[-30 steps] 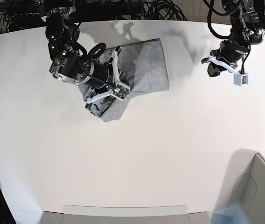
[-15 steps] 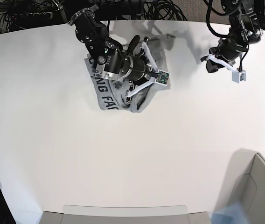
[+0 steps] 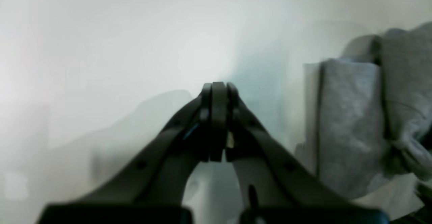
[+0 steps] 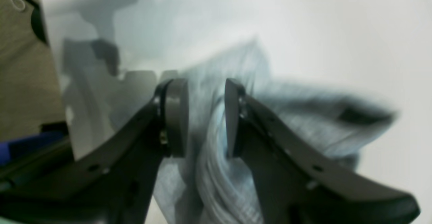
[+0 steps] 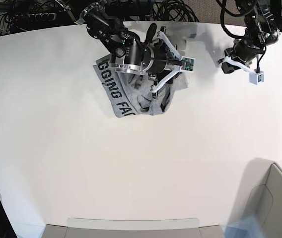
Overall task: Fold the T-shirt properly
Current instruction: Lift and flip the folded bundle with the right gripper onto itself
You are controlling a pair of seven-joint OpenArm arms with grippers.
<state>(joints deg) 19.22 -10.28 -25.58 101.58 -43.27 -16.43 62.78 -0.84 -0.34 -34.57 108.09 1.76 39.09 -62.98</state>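
Right gripper [image 4: 202, 122] jaws parted around bunched heather-grey cotton T-shirt [image 5: 131, 96], hold unclear; left gripper [image 3: 218, 122] jaws pressed together, empty, over white worktop [image 5: 131, 168].

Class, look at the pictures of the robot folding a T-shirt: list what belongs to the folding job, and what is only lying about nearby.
Belongs to the job:
- grey T-shirt, bunched, black lettering showing
- right gripper, jaws apart around the cloth
- left gripper, jaws shut, off the shirt
- white table

Just lying about:
- grey bin at the table's corner
- cables behind the table
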